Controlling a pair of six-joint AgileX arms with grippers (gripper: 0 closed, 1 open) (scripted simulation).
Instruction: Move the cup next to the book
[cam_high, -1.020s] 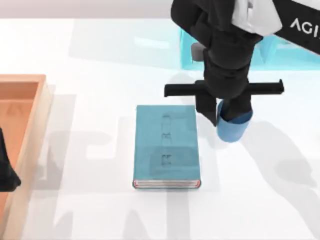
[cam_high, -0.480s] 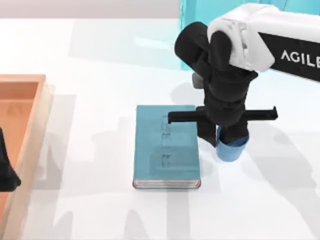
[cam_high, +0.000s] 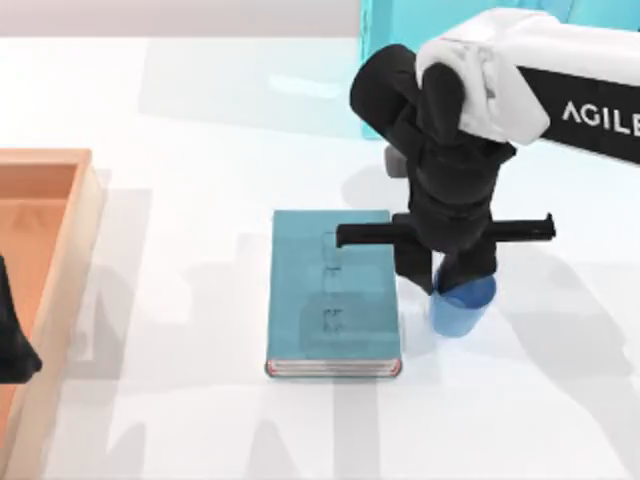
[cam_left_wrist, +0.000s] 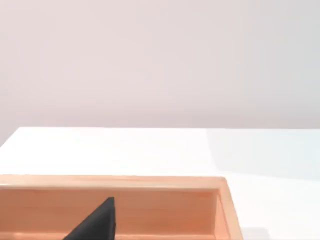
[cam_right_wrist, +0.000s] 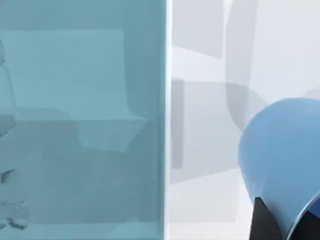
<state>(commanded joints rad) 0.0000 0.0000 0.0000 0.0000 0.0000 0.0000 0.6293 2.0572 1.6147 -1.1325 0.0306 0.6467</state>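
Placement step: my right gripper (cam_high: 450, 285) clamped on cup (cam_high: 460, 305), frame center-right, just right of book (cam_high: 333, 293). Next, I judge: settle cup on table, release, lift straight. Left arm parked, frame's left edge.

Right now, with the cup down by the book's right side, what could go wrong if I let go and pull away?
1. The right gripper stands directly over the cup, covering its top in the top view; whether it is already released cannot be told. A sideways retreat could tip it.
2. The cup sits close to the book, with a narrow strip of table between; a leftward drift could knock it against the cover.

The left gripper is parked over the wooden tray.
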